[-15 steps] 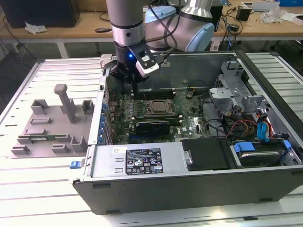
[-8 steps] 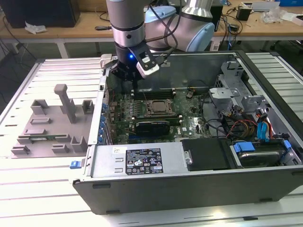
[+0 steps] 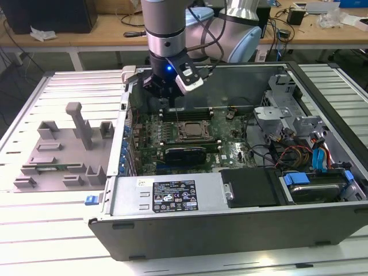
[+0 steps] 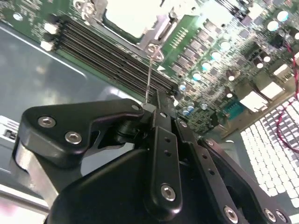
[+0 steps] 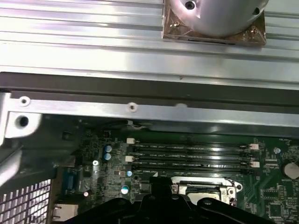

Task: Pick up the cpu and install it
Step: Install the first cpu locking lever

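Note:
The cpu [image 4: 124, 16] shows as a pale silvery square lying inside the metal-framed socket [image 3: 192, 130] on the green motherboard. My gripper [image 4: 155, 103] hangs inside the open computer case, beside the memory slots [image 4: 112, 56] and a little off from the socket. Its fingers are shut together at the tips. A thin metal socket lever [image 4: 149, 74] runs from a loop by the socket frame straight into the fingertips. In the exterior view the gripper [image 3: 168, 101] is just behind the socket. In the first wrist view the gripper [image 5: 159, 185] covers part of the socket [image 5: 202, 189].
A grey fixture tray [image 3: 63, 155] with posts lies outside the case on the exterior view's left. A long black expansion card [image 3: 185, 154] sits in front of the socket. Drive cages and coloured cables [image 3: 299, 155] crowd the exterior view's right. The power supply [image 3: 172, 195] lines the near wall.

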Robot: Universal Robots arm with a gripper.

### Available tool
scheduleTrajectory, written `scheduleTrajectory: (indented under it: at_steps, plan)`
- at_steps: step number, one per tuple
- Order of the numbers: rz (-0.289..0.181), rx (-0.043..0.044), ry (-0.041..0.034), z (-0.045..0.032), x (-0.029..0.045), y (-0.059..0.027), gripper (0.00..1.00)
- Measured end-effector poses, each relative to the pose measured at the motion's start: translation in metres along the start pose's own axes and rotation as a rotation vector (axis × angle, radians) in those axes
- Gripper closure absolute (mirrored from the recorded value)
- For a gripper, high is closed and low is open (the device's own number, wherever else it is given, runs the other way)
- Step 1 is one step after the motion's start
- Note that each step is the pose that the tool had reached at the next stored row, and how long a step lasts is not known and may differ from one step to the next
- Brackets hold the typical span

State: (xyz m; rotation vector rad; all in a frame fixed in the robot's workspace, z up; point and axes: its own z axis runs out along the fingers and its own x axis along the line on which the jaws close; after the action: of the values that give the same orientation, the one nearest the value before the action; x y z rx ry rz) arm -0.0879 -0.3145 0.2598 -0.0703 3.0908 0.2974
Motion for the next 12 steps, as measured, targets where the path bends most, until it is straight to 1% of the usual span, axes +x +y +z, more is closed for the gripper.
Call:
scheduleTrajectory:
  at_steps: [2, 5, 7, 10, 11, 12]
  plan:
    - [0.001, 0.0, 0.0, 0.0002, -0.0056, -0.0004, 0.89]
    - [0.002, 0.0001, 0.0003, 0.0006, -0.0188, -0.0015, 0.89]
    - [0.002, 0.0001, -0.0002, 0.0009, -0.02, -0.0016, 0.89]
    - [-0.002, 0.0007, -0.0178, 0.0066, -0.0197, -0.0034, 0.89]
    - [-0.003, 0.0016, -0.0264, 0.0086, -0.0197, -0.004, 0.89]
    - [-0.004, 0.0031, -0.0313, 0.0101, -0.0196, -0.0043, 0.89]
